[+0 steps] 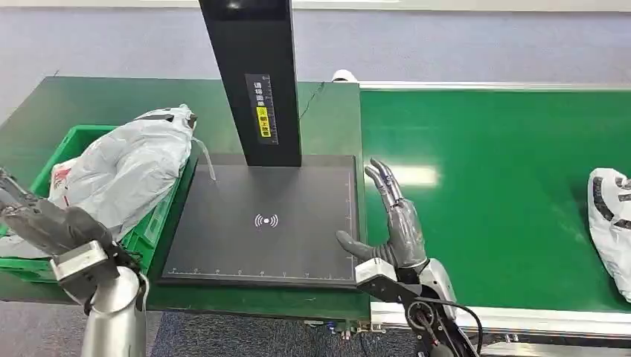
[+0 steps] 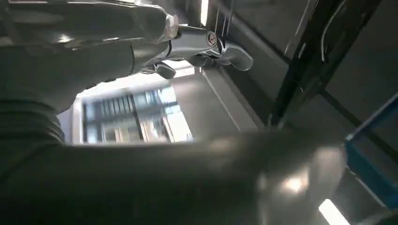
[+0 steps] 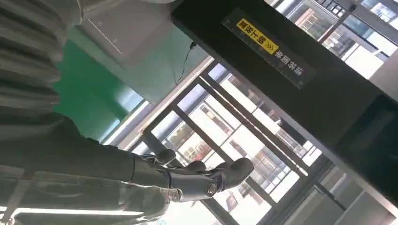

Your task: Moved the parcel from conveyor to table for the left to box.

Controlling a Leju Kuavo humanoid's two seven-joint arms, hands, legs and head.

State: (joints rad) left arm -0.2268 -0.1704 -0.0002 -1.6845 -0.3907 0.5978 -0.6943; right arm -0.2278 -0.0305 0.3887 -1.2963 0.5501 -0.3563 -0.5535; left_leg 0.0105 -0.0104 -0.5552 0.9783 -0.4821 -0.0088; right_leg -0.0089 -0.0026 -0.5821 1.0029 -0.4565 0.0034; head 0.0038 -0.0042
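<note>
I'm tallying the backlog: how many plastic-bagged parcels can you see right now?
2. One grey parcel lies in the green crate on the left; one white parcel sits on the conveyor belt, cut off at the right edge. More may be hidden in the crate.

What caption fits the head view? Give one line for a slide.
Open right hand beside the black pad; grey bag in the green crate, another parcel on the belt.

Green table (image 1: 327,126) — black scan pad (image 1: 264,219), green crate (image 1: 78,141); conveyor (image 1: 491,186) — one parcel (image 1: 612,223).
</note>
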